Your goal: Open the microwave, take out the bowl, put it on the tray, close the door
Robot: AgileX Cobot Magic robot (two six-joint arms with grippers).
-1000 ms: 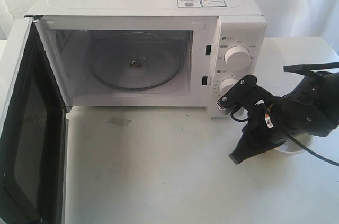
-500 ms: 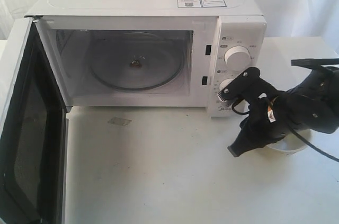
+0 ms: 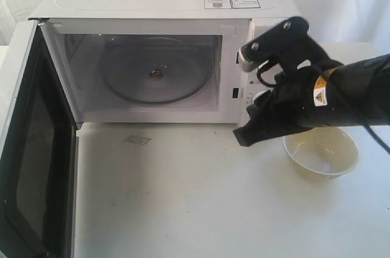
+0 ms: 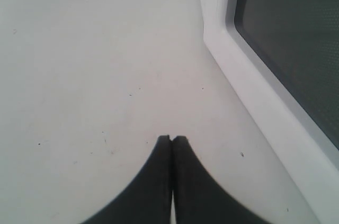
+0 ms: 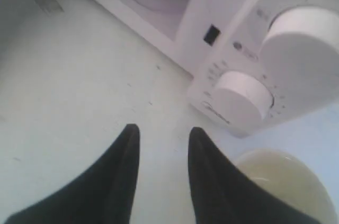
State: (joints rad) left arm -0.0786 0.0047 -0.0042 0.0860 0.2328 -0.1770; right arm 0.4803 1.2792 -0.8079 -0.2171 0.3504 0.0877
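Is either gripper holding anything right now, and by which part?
Nothing is held. The right gripper is open and empty, clear of the bowl; the left gripper is shut on nothing.

I see a white bench [image 3: 183,209] that fills most of my screen. It is smooth and plain. Near its middle there is a small grey patch [image 3: 138,140], lying flat on the top. Up close I can see a few tiny dark specks [image 4: 39,143] on it. Behind the far edge of the bench hangs a white cloth [image 3: 347,2] with soft folds. The light is bright and makes the cloth glow.
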